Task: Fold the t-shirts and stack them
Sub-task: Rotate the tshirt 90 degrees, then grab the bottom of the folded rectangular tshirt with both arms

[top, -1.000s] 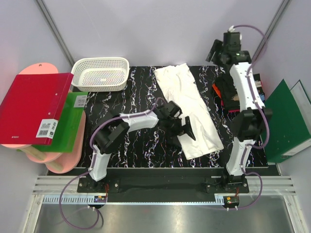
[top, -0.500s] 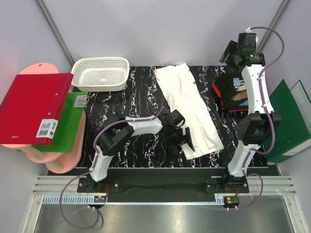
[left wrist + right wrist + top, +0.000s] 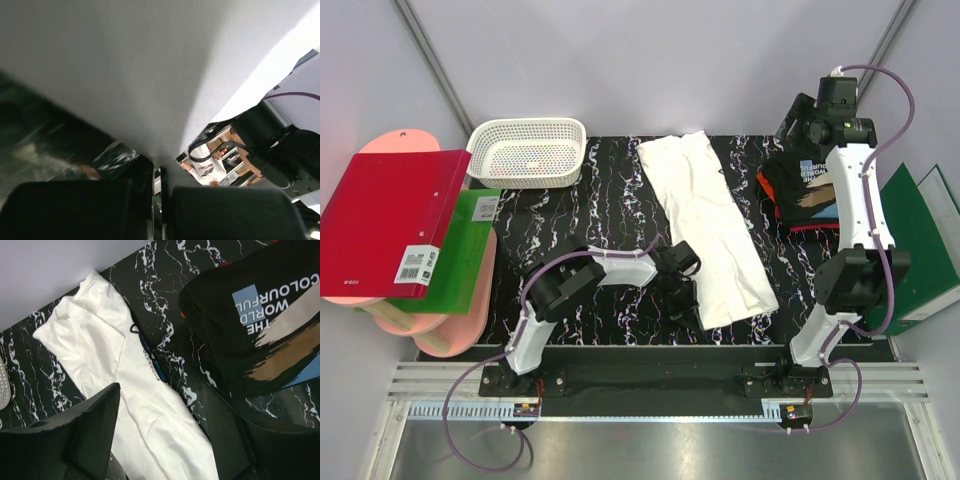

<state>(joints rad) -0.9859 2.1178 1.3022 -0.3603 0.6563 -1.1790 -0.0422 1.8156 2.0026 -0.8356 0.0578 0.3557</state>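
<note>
A white t-shirt (image 3: pixel 710 225), folded into a long strip, runs diagonally down the middle of the black marble table (image 3: pixel 580 215). My left gripper (image 3: pixel 686 298) is at the strip's near left corner, shut on the cloth. In the left wrist view the white t-shirt (image 3: pixel 130 70) fills the frame and narrows to a point between the closed left gripper (image 3: pixel 159 169). A folded black t-shirt (image 3: pixel 810 190) with tan, blue and white print lies at the back right on a red-orange one (image 3: pixel 767 186). My right gripper (image 3: pixel 162 440) hangs open above them, holding nothing.
A white lattice basket (image 3: pixel 527 152) stands at the back left. Red (image 3: pixel 385 225) and green (image 3: pixel 460 250) binders lie on pink boards (image 3: pixel 455 330) off the table's left edge. Dark green binders (image 3: pixel 920 250) stand along the right edge.
My left gripper slid toward the white shirt's near corner and shut on the cloth. The right arm swung to the right, uncovering the black shirt.
</note>
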